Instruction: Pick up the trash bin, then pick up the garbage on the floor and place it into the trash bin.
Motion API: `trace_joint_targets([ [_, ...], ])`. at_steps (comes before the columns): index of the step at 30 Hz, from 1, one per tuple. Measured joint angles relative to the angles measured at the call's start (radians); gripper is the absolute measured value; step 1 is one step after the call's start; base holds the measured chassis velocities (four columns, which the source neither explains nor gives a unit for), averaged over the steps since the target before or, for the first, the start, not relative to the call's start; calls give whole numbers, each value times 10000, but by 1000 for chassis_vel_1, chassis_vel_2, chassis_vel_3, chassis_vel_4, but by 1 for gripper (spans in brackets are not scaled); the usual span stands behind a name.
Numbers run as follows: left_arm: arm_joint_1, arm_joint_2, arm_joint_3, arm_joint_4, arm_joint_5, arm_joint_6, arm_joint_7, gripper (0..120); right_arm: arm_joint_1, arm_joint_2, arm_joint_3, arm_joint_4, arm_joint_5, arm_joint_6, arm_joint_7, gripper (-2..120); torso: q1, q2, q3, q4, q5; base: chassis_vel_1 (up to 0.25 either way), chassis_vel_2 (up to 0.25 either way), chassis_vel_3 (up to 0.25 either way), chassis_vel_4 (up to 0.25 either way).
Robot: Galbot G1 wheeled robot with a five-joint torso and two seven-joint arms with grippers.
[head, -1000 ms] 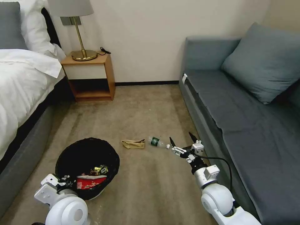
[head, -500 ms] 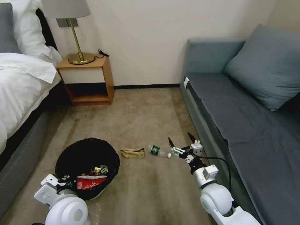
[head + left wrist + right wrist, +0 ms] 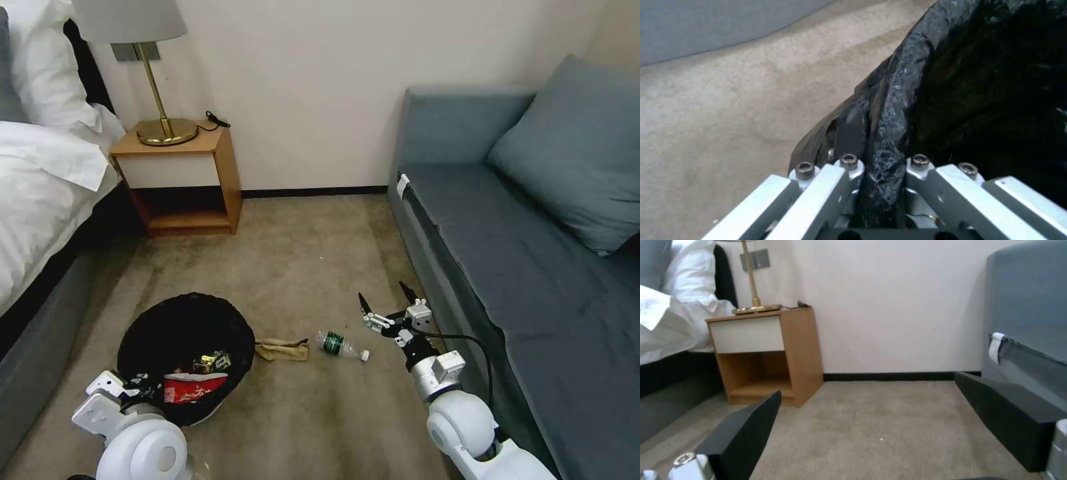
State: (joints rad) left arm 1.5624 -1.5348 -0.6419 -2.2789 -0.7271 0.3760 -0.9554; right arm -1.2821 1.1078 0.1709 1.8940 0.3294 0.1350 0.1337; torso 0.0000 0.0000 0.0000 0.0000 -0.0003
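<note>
**A:** Where do you stand? Your left claw (image 3: 882,173) is clenched on the rim of the trash bin (image 3: 187,357), the black liner pinched between its fingers, so the bin hangs just ahead of that claw at your lower left. Inside it you can see a red-and-white packet (image 3: 193,389) and a yellow-brown wrapper (image 3: 212,362), so I'd judge half the garbage is in.

**B:** And your right claw (image 3: 385,301)?

**A:** Released, its two black fingers (image 3: 744,436) spread wide and holding nothing. It hovers above the carpet (image 3: 313,267), close beside the sofa (image 3: 507,267), pointing toward the wall and the nightstand (image 3: 177,173).

**B:** So what is left for you?

**A:** Two pieces on the floor. The small green-labelled bottle (image 3: 341,346) lies on its side below that open claw and a little toward the bin side, cap end nearest the claw. The tan paper bag (image 3: 285,349) lies farther the same way, between the bottle and the bin, its near end almost under the bin's edge.

**B:** Then your step in hand is the bottle?

**A:** That's my reading. You'd need to bring the open claw back and down over the bottle, fingers across its body rather than along it; it's round and could roll away from a glancing touch.
</note>
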Motion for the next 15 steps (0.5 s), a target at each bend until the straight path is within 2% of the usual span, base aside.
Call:
trace_joint_targets([
  [10, -5, 8, -17, 19, 0, -10, 0, 0, -6, 28, -12, -66, -136, 84, -162, 100, 0, 0, 0, -1, 0, -132, 121, 126, -121],
  [15, -24, 5, -15, 31, 0, -13, 1, 0, -14, 17, 1, -107, -183, 94, -255, 100, 1, 0, 1, 1, 0, -23, 39, 29, -39],
])
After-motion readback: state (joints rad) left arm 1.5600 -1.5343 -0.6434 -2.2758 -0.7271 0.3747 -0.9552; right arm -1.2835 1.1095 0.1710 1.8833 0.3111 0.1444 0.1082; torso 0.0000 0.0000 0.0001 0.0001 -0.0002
